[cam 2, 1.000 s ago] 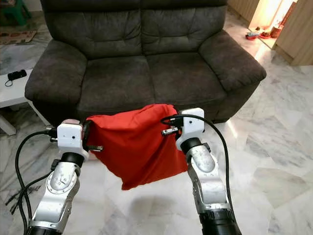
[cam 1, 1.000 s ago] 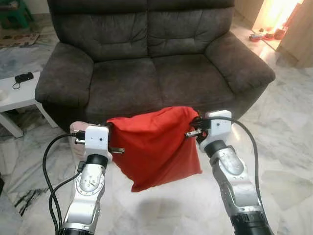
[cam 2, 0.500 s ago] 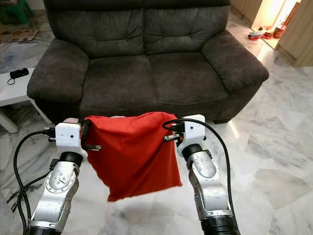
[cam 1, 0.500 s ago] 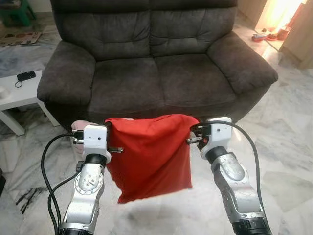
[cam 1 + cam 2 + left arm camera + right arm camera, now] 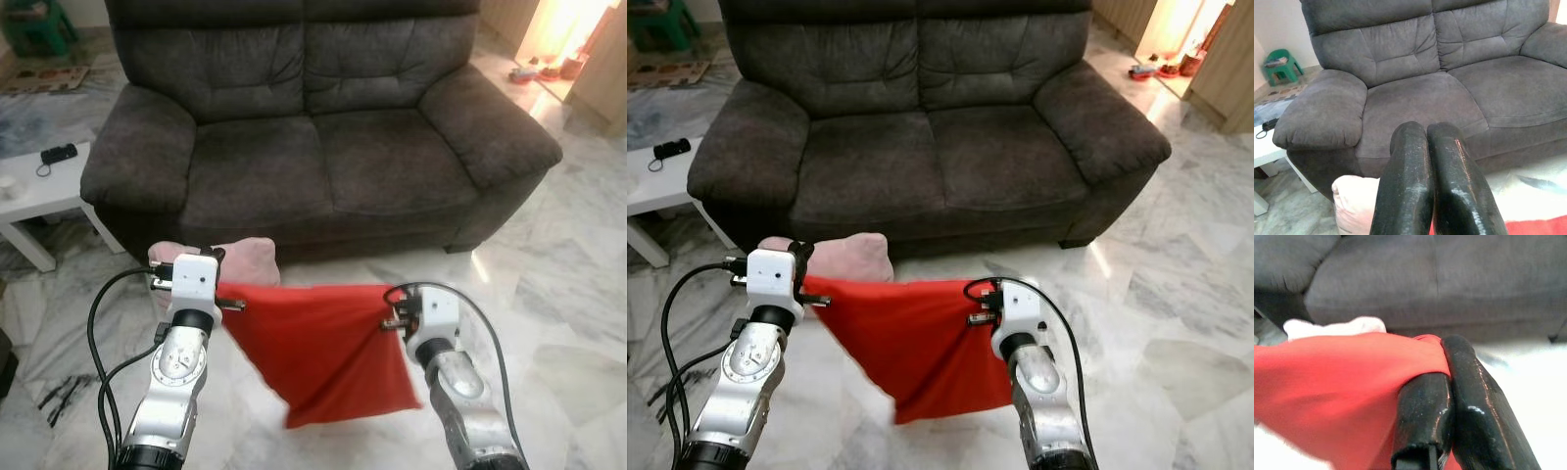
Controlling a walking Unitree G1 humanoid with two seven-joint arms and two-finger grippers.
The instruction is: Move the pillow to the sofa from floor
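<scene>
A flat red cloth (image 5: pixel 323 352) hangs between my two grippers, low over the marble floor in front of the dark grey sofa (image 5: pixel 323 147). My left gripper (image 5: pixel 221 290) is empty beside its left top corner, fingers pressed together (image 5: pixel 1427 131). At the right top corner, my right gripper (image 5: pixel 397 305) is shut on the red fabric (image 5: pixel 1447 367). A pale pink pillow (image 5: pixel 245 262) lies on the floor against the sofa's base, just behind my left gripper.
A white side table (image 5: pixel 39 186) with a small black object (image 5: pixel 59 154) stands at the left of the sofa. A green stool (image 5: pixel 29 24) is far back left. Open marble floor (image 5: pixel 568 294) lies to the right. Black cables (image 5: pixel 98 343) loop beside my left arm.
My right gripper has come down with the red cloth. The pink pillow behind it has come into sight.
</scene>
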